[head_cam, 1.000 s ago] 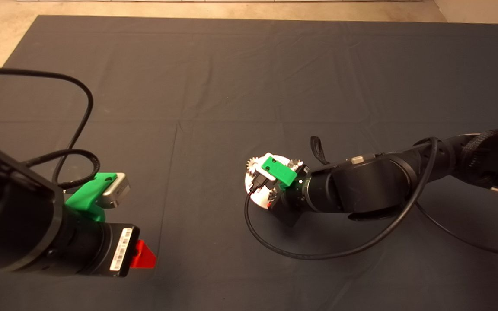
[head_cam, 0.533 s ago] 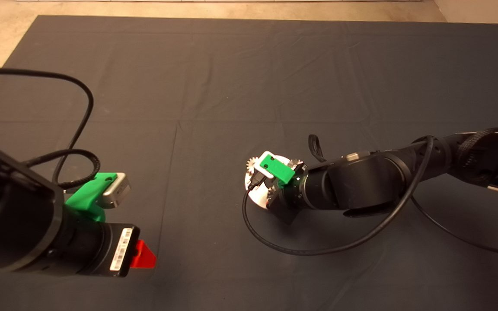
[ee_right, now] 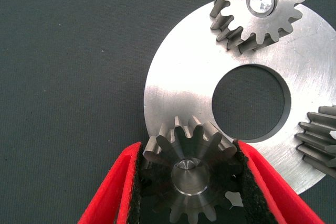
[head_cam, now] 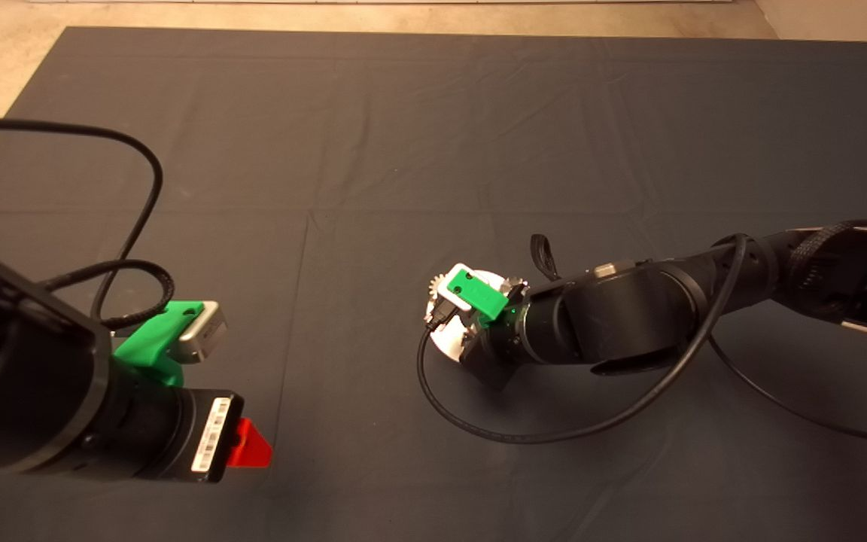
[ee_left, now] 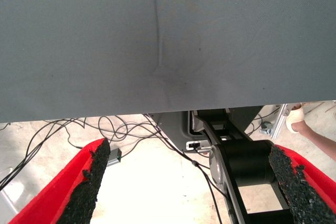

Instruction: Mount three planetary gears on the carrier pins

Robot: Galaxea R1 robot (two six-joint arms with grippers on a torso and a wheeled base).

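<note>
On the dark mat (head_cam: pixel 373 150) covering the desk, right of centre: one flat round silver disc (ee_right: pixel 178 85) with a central hole.

Right gripper (ee_right: pixel 186 182): over the disc's edge, fingers (ee_right: pixel 118 192) pinching one steel gear (ee_right: pixel 191 169) by its teeth. A carrier pin (ee_right: pixel 185 164) shows in the gear's centre hole, the gear overlapping the disc's rim.

Second gear (ee_right: pixel 261 4): seated on a pin at the disc's opposite edge, pin end visible in its bore.

Third gear (ee_right: pixel 321 137): at the disc's rim, partly out of the right wrist view; its pin cannot be seen.

Left gripper (head_cam: pixel 249 446): near left of the mat, well apart from the disc, fingers (ee_left: pixel 86 187) spread wide with nothing between them; floor cables (ee_left: pixel 63 135) and a person's shoe (ee_left: pixel 297 119) show beyond the mat edge.
</note>
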